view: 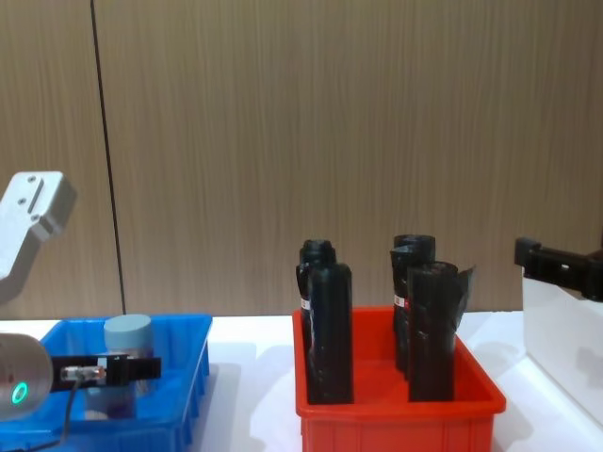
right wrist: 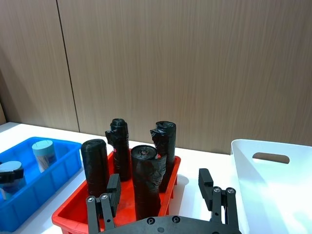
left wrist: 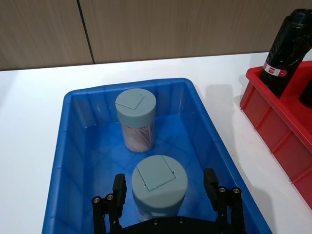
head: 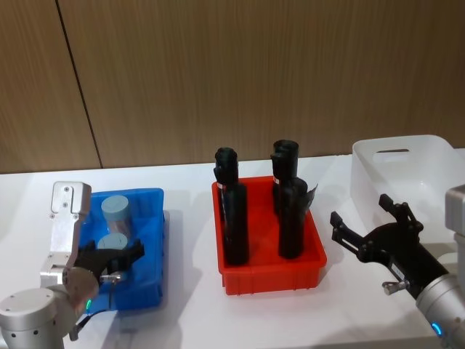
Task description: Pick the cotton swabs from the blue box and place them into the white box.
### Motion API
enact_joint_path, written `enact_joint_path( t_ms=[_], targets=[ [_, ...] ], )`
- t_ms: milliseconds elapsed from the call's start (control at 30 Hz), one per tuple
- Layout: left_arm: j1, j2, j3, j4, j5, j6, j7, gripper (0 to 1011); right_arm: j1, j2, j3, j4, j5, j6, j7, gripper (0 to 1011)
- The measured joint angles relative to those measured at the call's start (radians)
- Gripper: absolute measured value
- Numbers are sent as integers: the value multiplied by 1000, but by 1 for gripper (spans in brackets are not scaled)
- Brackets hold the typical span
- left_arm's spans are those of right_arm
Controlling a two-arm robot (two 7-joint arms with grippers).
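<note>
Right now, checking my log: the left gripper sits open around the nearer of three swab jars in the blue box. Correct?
Not three: the left wrist view shows two in the blue box. The left gripper sits open around the nearer jar; the farther jar stands beyond.

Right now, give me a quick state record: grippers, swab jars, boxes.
left gripper: open, down in the blue box, fingers either side of the nearer cotton swab jar, not closed on it
right gripper: open, holding nothing, between the red bin and the white box
swab jars: two, both upright in the blue box; farther jar untouched
red bin: four upright black rolls, sits between the two boxes
progress: no jar lifted yet
</note>
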Motion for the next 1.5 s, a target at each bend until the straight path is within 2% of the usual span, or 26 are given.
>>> enact_joint_path(
  t_ms=[333, 733, 1100, 1500],
  targets=[
    [-2, -3, -1, 28, 3, -16, -36, 989, 0, 0, 0, 0, 0, 0, 0, 1001],
    [5, 0, -2, 32, 32, -22, -40, 670, 0, 0, 0, 0, 0, 0, 0, 1001],
    [17, 11, -4, -9, 89, -25, -36, 660, 0, 0, 0, 0, 0, 0, 0, 1001],
    [30, 32, -10, -116, 146, -33, -77, 660, 0, 0, 0, 0, 0, 0, 0, 1001]
  ],
)
